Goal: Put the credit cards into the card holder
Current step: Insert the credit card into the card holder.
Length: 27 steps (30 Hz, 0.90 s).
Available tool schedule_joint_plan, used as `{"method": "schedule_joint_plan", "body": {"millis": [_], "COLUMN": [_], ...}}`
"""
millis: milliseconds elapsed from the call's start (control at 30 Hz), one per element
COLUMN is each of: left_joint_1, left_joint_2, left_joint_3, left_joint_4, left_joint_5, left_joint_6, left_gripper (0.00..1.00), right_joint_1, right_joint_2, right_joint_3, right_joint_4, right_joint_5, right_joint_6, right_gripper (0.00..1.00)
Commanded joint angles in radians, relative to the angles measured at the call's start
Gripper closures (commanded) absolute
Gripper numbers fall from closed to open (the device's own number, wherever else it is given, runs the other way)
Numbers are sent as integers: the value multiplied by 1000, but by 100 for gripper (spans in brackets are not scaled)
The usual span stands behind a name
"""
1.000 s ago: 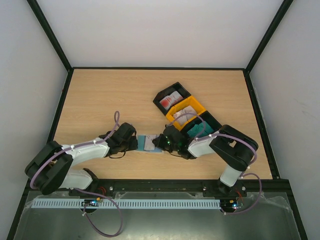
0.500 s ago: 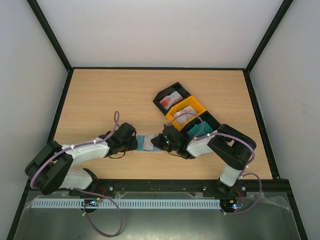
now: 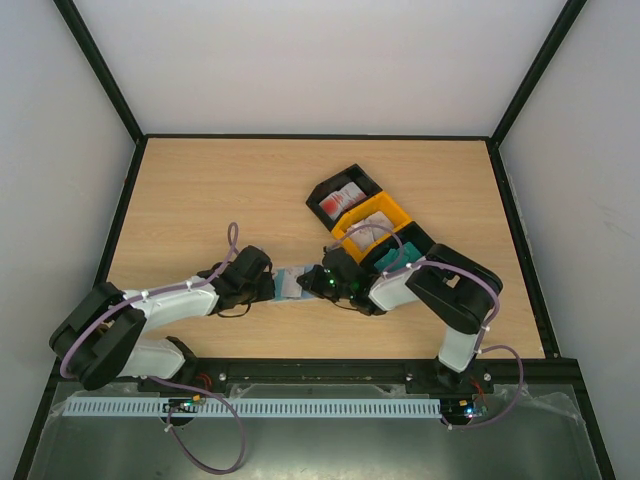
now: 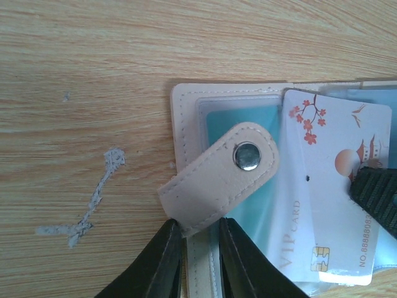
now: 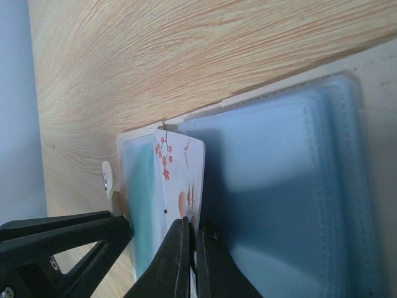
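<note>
The beige card holder [image 3: 288, 284] lies open on the table between the two arms, its snap strap [image 4: 218, 177] folded over. My left gripper [image 4: 200, 225] is closing on the holder's near edge [image 4: 186, 124], at the strap's base. My right gripper [image 5: 195, 226] is shut on a white credit card with red blossom print [image 5: 180, 167]. That card [image 4: 335, 205] stands tilted over the clear pockets [image 5: 279, 186], its far edge against the holder. A teal card [image 4: 214, 121] shows inside the first pocket. In the top view the right gripper [image 3: 320, 281] meets the left gripper [image 3: 268, 286] at the holder.
Three open bins stand in a diagonal row behind the right arm. The far black bin [image 3: 326, 189] holds white cards with red print, the orange bin [image 3: 398, 214] holds pale cards, and the near black bin [image 3: 415, 236] holds teal cards. A scuff mark [image 4: 93, 198] is on the wood left of the holder.
The right gripper has shifted left with the white card, further over the holder. The left gripper's jaws have narrowed on the holder's edge.
</note>
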Motion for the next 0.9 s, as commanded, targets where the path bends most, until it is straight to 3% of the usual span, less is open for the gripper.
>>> {"method": "schedule_joint_plan", "body": {"millis": [0, 200, 567, 867], "left_joint_1": [-5, -5, -5, -4], "left_joint_2": [30, 31, 23, 16], "left_joint_3": [-27, -26, -16, -15], "left_joint_4": [-16, -17, -46, -57], "left_joint_5": [50, 46, -5, -31], "left_joint_6": [0, -7, -23, -19], "left_gripper": [81, 81, 81, 81], "right_joint_1": [19, 19, 15, -53], "right_joint_2": [62, 50, -12, -51], "right_joint_3": [6, 20, 94, 94], "right_joint_4": [-44, -97, -454, -569], "right_joint_5": [-60, -76, 27, 14], "right_joint_6": [0, -43, -161, -238], "right_gripper": [98, 98, 98, 98]}}
